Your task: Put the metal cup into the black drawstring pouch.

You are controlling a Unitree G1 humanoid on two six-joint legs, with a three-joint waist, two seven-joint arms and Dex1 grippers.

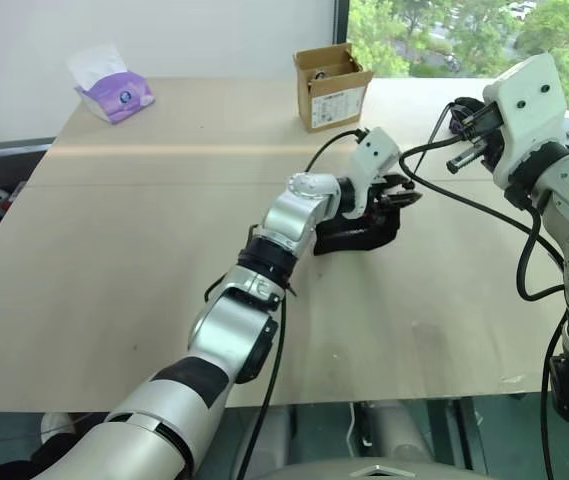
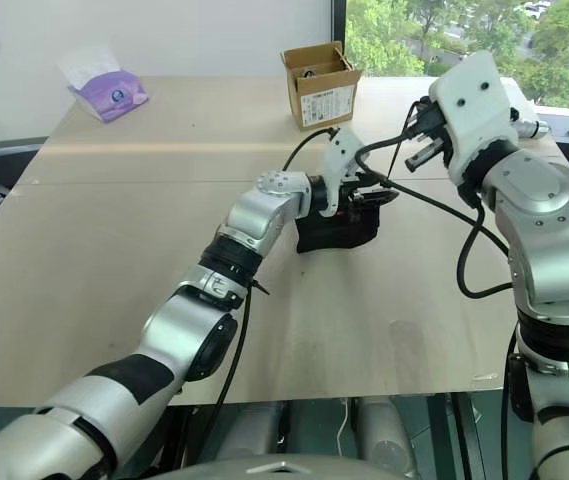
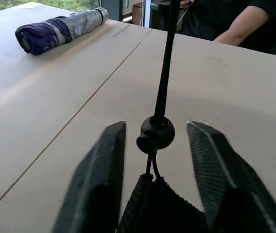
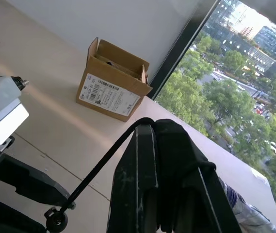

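Pale wooden tabletop (image 1: 114, 260), w/ a seam line running across it, fills most of the room ahead; white wall behind, window at far right w/ green trees outside.

Near to far: one small soft black fabric drawstring pouch (image 1: 359, 238) lies mid-table. Left gripper (image 3: 154, 145) sits at its mouth, fingers (image 3: 101, 170) a bit apart either side of the round black cord stopper (image 3: 155, 136), touching neither. One thin black drawstring cord (image 3: 166, 63) runs taut from the stopper up to the right gripper (image 4: 152, 145), raised above the table and clamped tight on the cord.

Beyond: 1 purple folded umbrella (image 3: 60, 30), 1 small open cardboard box (image 1: 332, 85) w/ a white printed label, text too small to read, 1 purple tissue pack (image 1: 114, 92) far left. A person's arm (image 3: 235, 31) rests past the table edge.
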